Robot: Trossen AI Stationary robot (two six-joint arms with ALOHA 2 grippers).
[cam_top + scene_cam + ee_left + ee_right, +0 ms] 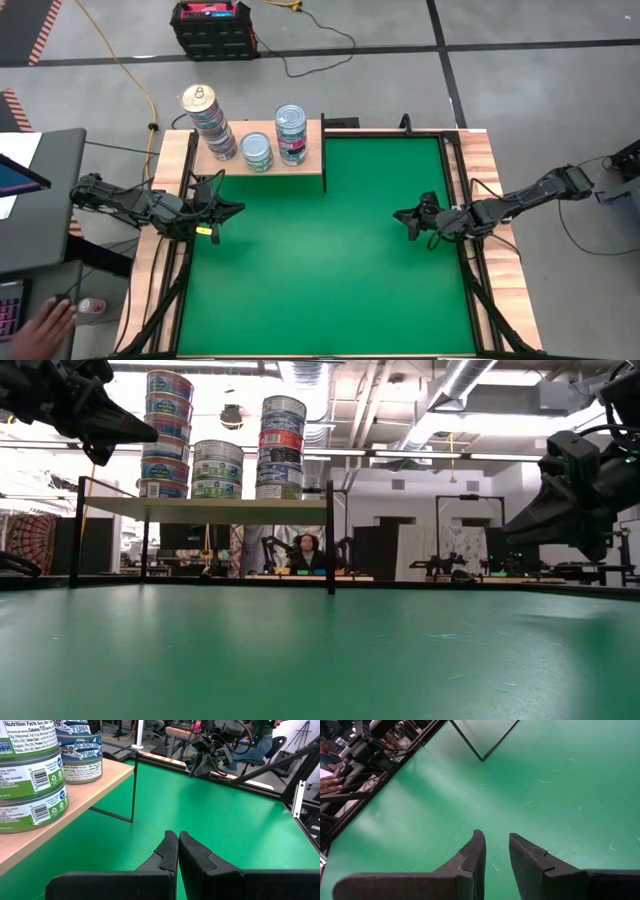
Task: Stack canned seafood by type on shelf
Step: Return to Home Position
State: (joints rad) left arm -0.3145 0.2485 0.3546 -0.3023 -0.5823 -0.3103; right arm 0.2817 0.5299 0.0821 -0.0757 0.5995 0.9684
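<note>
**A:** Where do the tuna tins stand?

**B:** Every one I can see is on the shelf, at the far left corner of the green mat. There's a tall stack at the shelf's left end, a low stack in the middle and a third stack towards its right end. All three are upright.

**A:** And the grippers?

**B:** The left gripper hangs over the mat on the near side of the shelf and close to it. Its fingers are pressed together with nothing between them. The right gripper waits over the right part of the mat, well apart from the shelf, with its fingers a little parted and nothing in them.

**A:** Which one matters for pulling back?

**B:** The left, being much the nearer. The shelf and its stacks lie on its far side, the tall stack closest to that arm. I'd judge that a retreat towards the near left carries it away from the tins. Any drift to the far side risks nudging that tall stack, the likeliest to topple.
</note>
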